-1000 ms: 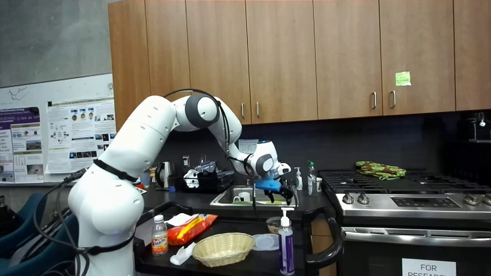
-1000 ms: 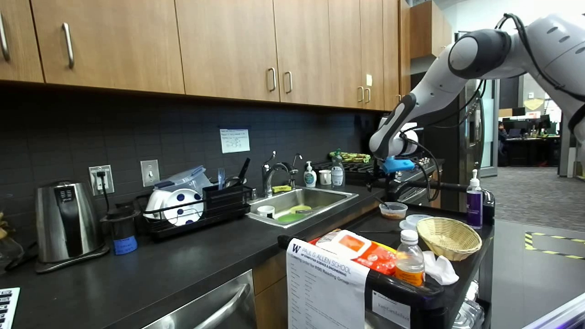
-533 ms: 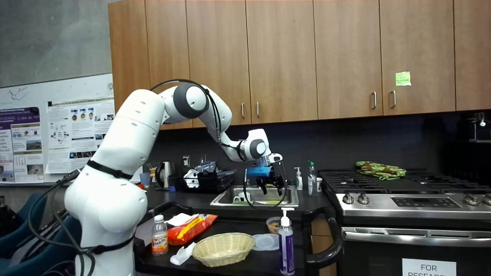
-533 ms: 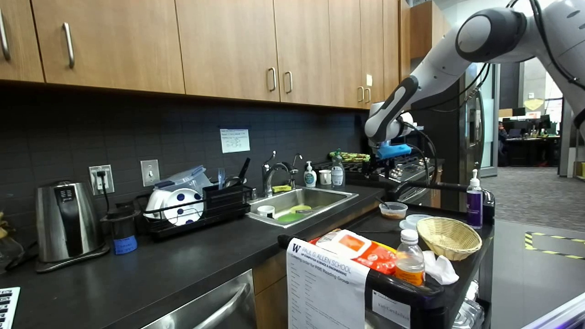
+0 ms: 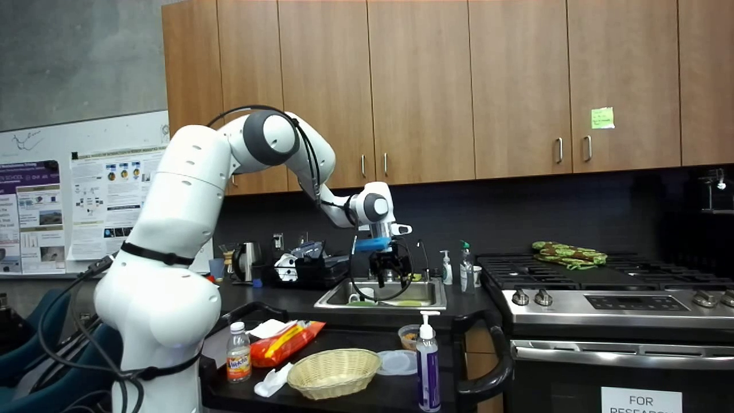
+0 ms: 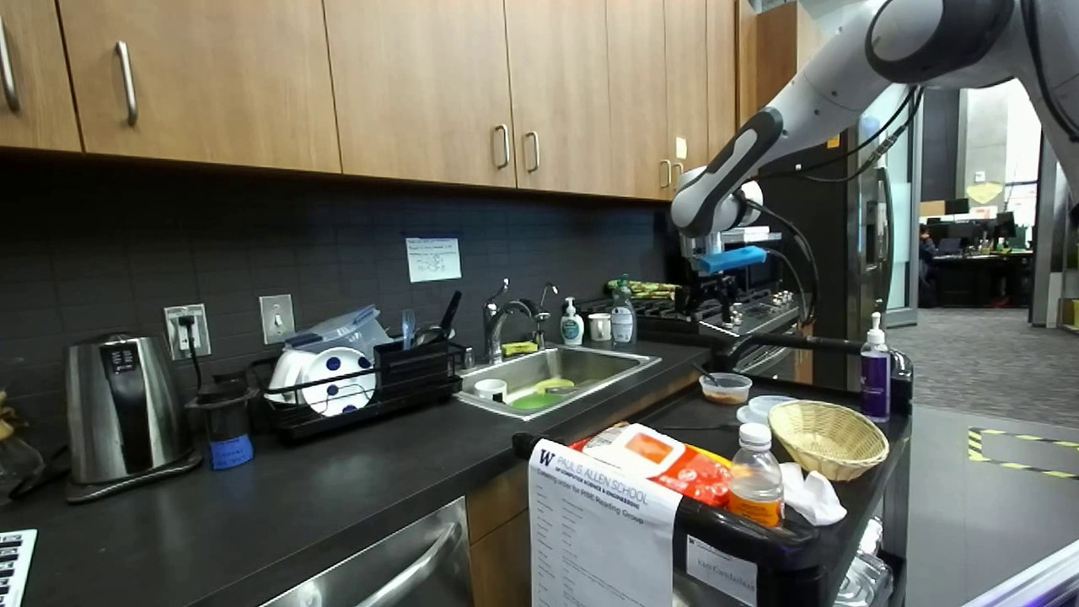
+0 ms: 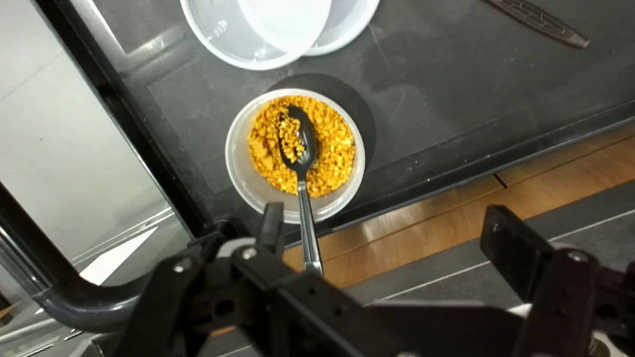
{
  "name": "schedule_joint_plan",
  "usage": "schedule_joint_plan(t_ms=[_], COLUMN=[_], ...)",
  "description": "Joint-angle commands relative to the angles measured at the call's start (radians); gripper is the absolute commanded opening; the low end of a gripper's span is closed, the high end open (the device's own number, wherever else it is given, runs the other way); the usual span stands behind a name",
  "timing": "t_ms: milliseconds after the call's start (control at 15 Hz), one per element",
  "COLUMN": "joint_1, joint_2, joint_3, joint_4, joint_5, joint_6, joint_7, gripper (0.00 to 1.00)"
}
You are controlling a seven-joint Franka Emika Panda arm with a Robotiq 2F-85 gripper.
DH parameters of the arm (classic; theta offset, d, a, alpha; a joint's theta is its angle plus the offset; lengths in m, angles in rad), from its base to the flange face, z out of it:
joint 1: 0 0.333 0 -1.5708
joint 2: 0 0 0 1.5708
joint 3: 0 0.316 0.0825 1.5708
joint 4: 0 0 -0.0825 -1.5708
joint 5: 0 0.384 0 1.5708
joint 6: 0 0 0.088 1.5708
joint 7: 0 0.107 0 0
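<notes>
My gripper is open and empty, with its two black fingers wide apart in the wrist view. It also shows in both exterior views, high above the far edge of a black cart. Nearest in the wrist view is a clear round tub of yellow-orange crumbs, on the cart. A dark spoon lies in the tub, its bowl on the crumbs. Its handle rests over the rim and its end meets the left finger in the picture; I see no grip on it. The tub shows in both exterior views.
Clear plastic lids lie beside the tub. The cart also carries a wicker basket, a pump bottle, a red bag and a juice bottle. A sink, a faucet and a stove stand behind.
The arm has risen and drawn back, so the gripper is higher and points more straight down. Its fingers seem open throughout. The things on the cart have not moved.
</notes>
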Motion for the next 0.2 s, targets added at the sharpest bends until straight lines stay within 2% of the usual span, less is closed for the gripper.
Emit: schedule_joint_plan(t_ms=[0, 67, 133], joint_1=[-0.001, -0.001, -0.012], joint_2=[-0.059, -0.066, -0.017], joint_3=[0.012, 0.012, 0.018], joint_4=[-0.072, -0.085, -0.032], joint_5=[-0.024, -0.027, -0.005], joint_6=[-0.039, -0.033, -0.024], joint_7=[0.022, 0.024, 0.003], gripper=[1.00, 1.00, 1.00])
